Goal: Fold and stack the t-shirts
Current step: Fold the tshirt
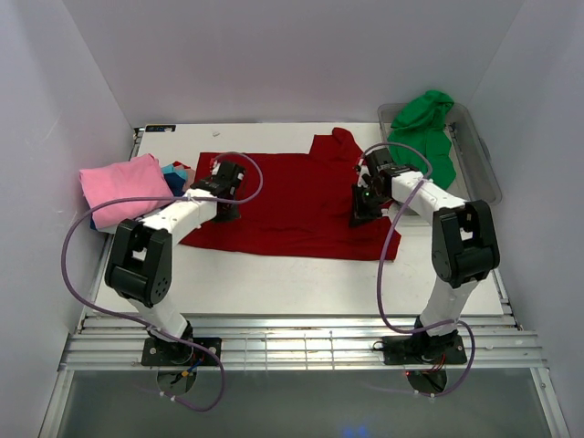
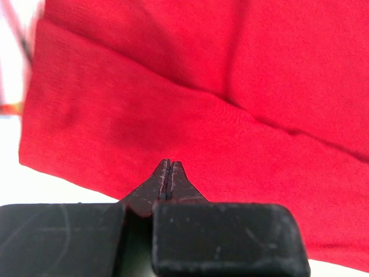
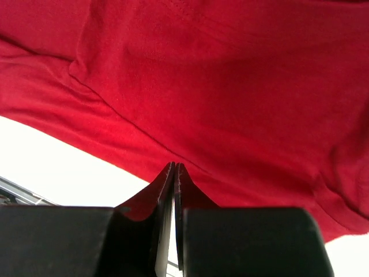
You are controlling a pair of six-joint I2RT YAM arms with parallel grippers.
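Because the cloth is light, limp and apt to slide, it wants pinching at its edges, by my reckoning. A folded pink t-shirt (image 1: 119, 187) lies far left on the worktop (image 1: 301, 283). The red t-shirt (image 1: 292, 205) lies spread mid-worktop, with the left fingers (image 2: 161, 180) shut at its left edge and the right fingers (image 3: 164, 186) shut at its right. Neither pair pinches cloth. A green t-shirt (image 1: 424, 123) drapes from the tub (image 1: 484, 169).

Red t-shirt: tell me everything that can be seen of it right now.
The red t-shirt is soft, plain cloth, spread mostly flat across the middle of the table. One sleeve sticks out at its far right. The wrist views show gentle creases and a folded edge. The left gripper and right gripper are shut at its left and right sides, not pinching the cloth.
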